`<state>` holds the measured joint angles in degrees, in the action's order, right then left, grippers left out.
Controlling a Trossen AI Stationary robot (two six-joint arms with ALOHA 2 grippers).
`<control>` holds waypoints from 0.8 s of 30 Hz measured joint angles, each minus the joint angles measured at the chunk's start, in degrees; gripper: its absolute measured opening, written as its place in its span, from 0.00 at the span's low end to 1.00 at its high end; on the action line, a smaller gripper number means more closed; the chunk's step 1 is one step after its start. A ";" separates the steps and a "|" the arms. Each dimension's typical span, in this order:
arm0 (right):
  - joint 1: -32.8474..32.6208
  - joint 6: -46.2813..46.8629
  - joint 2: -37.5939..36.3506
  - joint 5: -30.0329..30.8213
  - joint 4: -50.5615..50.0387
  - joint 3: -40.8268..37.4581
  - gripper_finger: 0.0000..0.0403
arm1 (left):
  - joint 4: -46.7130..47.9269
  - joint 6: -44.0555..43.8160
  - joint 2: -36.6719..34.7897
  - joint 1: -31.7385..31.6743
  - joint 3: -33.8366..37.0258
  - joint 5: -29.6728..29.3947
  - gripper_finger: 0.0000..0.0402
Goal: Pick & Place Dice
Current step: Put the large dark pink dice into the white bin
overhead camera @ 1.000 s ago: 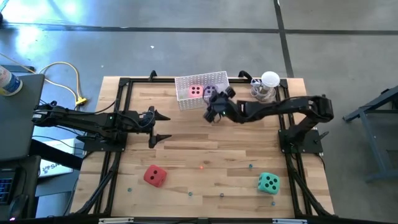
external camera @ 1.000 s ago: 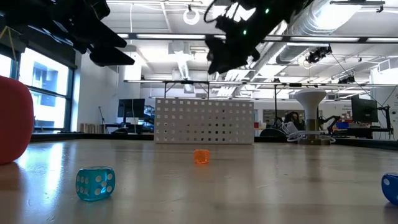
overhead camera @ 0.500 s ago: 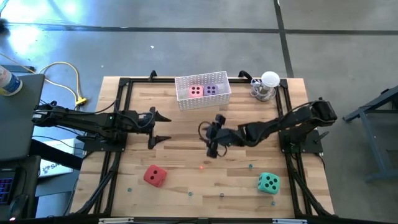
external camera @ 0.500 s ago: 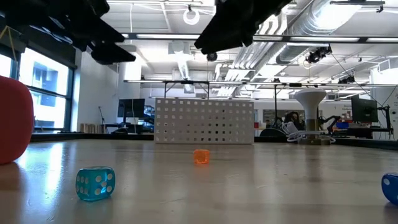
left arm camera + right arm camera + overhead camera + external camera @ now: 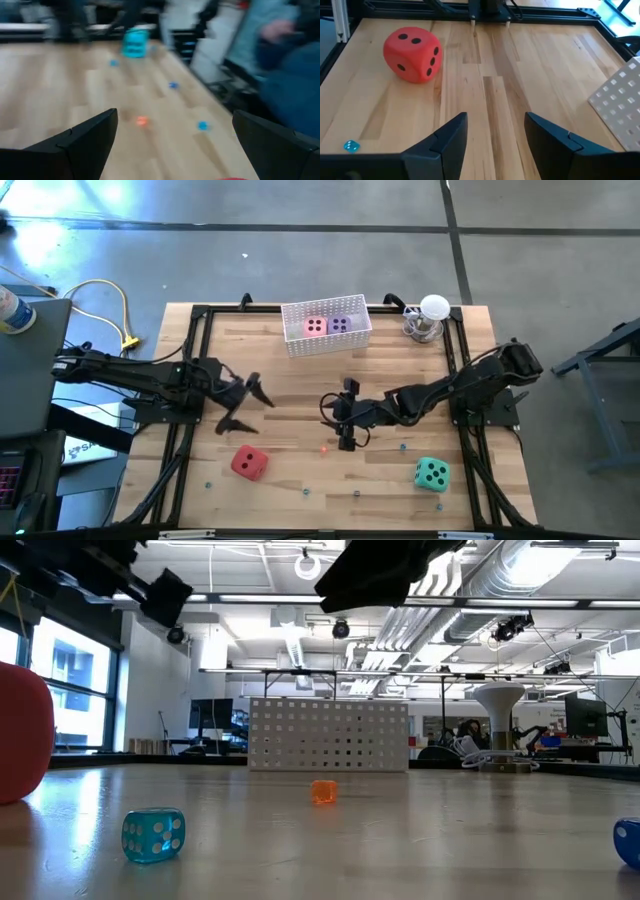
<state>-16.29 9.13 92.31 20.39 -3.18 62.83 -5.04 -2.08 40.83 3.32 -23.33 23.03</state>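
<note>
1. Right gripper [image 5: 343, 420]: hanging over the middle of the wooden table [image 5: 300, 380], its fingers partly spread and gripping nothing; in the right wrist view bare wood is showing between them.
2. Left gripper [image 5: 245, 402]: hovering over the table's left part with its fingers spread wide and holding nothing; it is lying just above the red die in the high view.
3. Red die [image 5: 249, 463]: sitting on the table near the front left, well apart from the right gripper.
4. Teal-green die [image 5: 432, 474]: resting near the front right corner.
5. Pink die [image 5: 315, 326] and purple die [image 5: 340, 325]: lying side by side inside the white perforated basket [image 5: 325, 343] at the table's far edge.
6. Small orange die [image 5: 323, 791] and small blue dice [image 5: 153, 836]: lying loose on the wood; their pips are too small to read, though one appears translucent.
</note>
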 joint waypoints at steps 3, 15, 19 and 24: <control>0.04 0.02 0.02 0.01 0.00 0.00 0.47 | -0.34 0.15 -1.14 2.36 0.00 1.93 0.96; -0.22 0.06 0.04 0.01 0.01 0.00 0.47 | -6.00 -4.65 1.07 12.63 0.00 -3.75 0.96; -0.22 0.07 0.04 0.00 0.41 0.00 0.47 | -9.50 -8.68 3.81 13.41 0.00 -4.24 0.96; -0.22 0.07 0.04 0.01 0.43 0.00 0.47 | -12.95 -10.55 8.03 13.86 0.00 -7.46 0.96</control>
<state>-16.51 9.19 92.36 20.40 -2.75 62.83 -17.98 -12.63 48.86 17.18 -23.33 15.58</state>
